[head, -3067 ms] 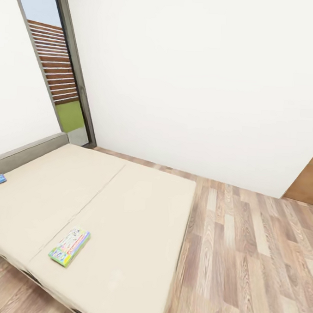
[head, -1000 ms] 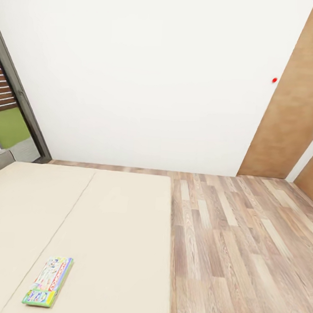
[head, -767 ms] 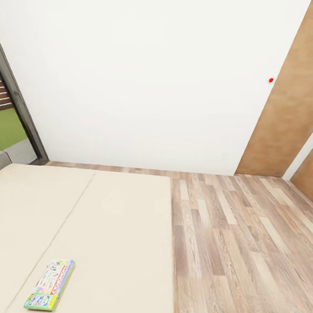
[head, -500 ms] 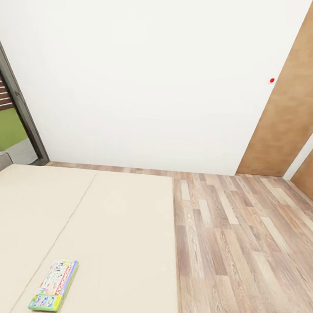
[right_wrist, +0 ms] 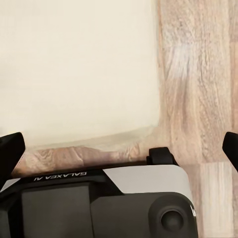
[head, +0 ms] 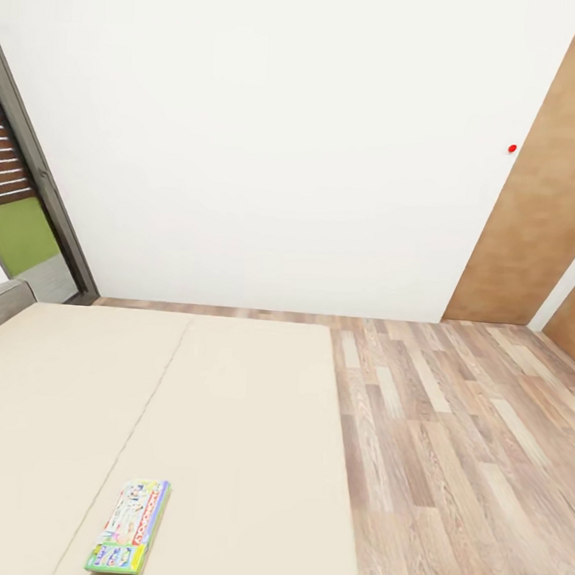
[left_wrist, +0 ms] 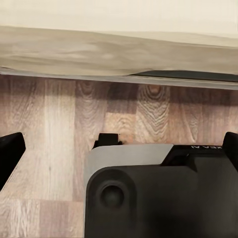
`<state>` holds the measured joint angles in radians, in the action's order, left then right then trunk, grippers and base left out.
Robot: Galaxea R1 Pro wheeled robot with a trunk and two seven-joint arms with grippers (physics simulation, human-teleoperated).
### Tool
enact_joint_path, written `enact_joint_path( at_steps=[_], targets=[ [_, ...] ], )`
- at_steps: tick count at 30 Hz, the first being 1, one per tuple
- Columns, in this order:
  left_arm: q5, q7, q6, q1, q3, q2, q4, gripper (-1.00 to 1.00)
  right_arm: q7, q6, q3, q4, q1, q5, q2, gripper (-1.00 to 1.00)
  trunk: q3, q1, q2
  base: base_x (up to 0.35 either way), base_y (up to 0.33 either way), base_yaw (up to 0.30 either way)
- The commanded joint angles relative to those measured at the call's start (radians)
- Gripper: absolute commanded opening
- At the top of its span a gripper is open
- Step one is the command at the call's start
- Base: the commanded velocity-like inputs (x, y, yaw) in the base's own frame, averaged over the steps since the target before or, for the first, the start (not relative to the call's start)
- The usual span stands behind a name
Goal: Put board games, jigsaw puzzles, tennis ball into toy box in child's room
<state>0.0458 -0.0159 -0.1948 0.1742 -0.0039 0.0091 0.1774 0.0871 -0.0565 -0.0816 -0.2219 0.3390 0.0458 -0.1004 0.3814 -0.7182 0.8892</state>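
One board game (head: 130, 526), a flat printed box with a green end and a red stripe, lies on the beige bed (head: 229, 403) near the bottom of the head view. A bit of the grey headboard (head: 1, 302) shows at the left. My left gripper (left_wrist: 119, 148) is open over wood floor beside the bed's edge, with nothing between its fingers. The right gripper (right_wrist: 120, 148) is also open and empty, hanging over the mattress corner (right_wrist: 74, 69) and the floor. The table, toy box, jigsaw puzzles and tennis ball are out of view.
Wood floor (head: 465, 451) runs along the bed's right side up to a white wall. A brown door panel (head: 538, 218) stands at the right, with a red dot (head: 512, 149) beside it. A dark window frame (head: 39, 179) is at the far left.
The camera has moved: since three seconds ago it swung right, losing the small blue box on the bed. In the last half second the picture shifted slightly rightward.
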Motion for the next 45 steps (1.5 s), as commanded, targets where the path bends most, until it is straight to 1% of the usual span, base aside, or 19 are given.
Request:
enact_joint_path(
  at_steps=[1,45],
  targets=[
    [0.005,-0.002,-0.003,0.001,-0.001,0.0,-0.001,1.0,0.002,-0.005,-0.006,-0.003,0.0,0.005,-0.001,1.0,0.001,0.0,0.001,0.0,0.281,0.0],
    [0.005,-0.003,-0.003,0.001,-0.001,0.0,-0.001,1.0,0.002,-0.005,-0.006,-0.002,0.0,0.005,-0.001,1.0,0.001,0.0,0.001,0.0,0.285,0.0]
  ],
)
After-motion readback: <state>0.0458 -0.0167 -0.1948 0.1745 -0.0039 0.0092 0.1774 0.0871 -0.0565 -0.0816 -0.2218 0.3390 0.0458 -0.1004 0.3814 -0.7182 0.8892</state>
